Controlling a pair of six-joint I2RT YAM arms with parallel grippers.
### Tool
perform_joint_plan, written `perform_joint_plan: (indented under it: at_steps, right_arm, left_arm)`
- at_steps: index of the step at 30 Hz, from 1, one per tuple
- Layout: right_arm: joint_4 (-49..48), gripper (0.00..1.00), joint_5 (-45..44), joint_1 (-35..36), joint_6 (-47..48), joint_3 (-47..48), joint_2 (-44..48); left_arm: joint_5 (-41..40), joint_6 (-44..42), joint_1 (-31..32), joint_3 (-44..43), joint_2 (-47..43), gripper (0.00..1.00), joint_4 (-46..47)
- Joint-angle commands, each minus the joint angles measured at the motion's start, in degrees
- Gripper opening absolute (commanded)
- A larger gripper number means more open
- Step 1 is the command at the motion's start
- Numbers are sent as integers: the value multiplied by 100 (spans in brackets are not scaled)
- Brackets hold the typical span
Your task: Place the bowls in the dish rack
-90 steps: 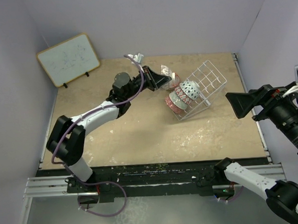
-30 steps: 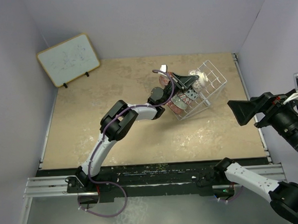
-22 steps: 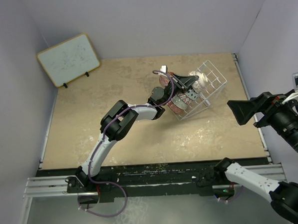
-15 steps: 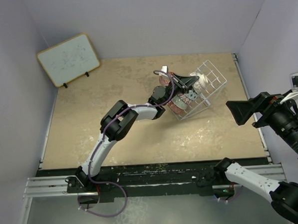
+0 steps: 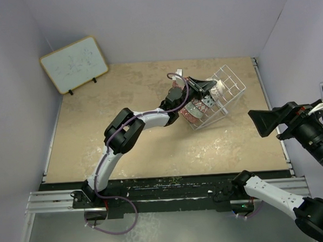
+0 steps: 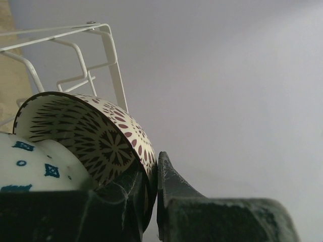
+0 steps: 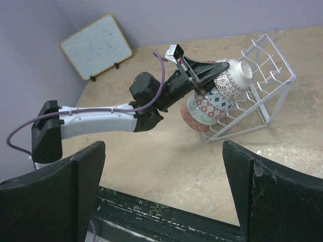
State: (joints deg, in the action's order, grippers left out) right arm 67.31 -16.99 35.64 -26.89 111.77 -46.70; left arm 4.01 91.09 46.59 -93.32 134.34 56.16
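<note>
Left gripper (image 6: 154, 169) pinched nearly closed on the rim of the brown-patterned cream bowl (image 6: 91, 133), which sat on edge inside the dish rack (image 6: 110, 55). It pressed against a white bowl (image 6: 30, 166) (blue marks on its outside) lower in the rack. Right gripper (image 7: 162, 151) hung well apart from the rack, fingers spread wide, holding nothing.

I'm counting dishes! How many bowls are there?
At least 4: a brown-patterned bowl in the left gripper, a blue-dotted bowl, a red-and-white patterned bowl and a red bowl in the dish rack. More may be hidden.

tool (image 6: 153, 176) pinching patterned bowl (image 6: 96, 141) rim, white rack (image 6: 114, 70) behind
</note>
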Motion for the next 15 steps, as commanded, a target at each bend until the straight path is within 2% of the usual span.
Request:
perform_joint_plan:
  at_steps: [1, 6, 11, 15]
  right_arm:
    - [-172, 100, -128, 56, -81, -21, 9]
    - [-195, 100, -115, 74, -79, -19, -12]
    - [-201, 100, -102, 88, -88, -35, -14]
    - [-178, 100, -118, 92, -96, -9, -4]
  left_arm:
    - [-277, 11, -85, -64, -639, 12, -287]
    - [-329, 39, -80, 127, -783, 15, -374]
    - [-314, 104, -80, 156, -735, 23, -303]
    - [-313, 111, -80, 90, -662, 26, -258]
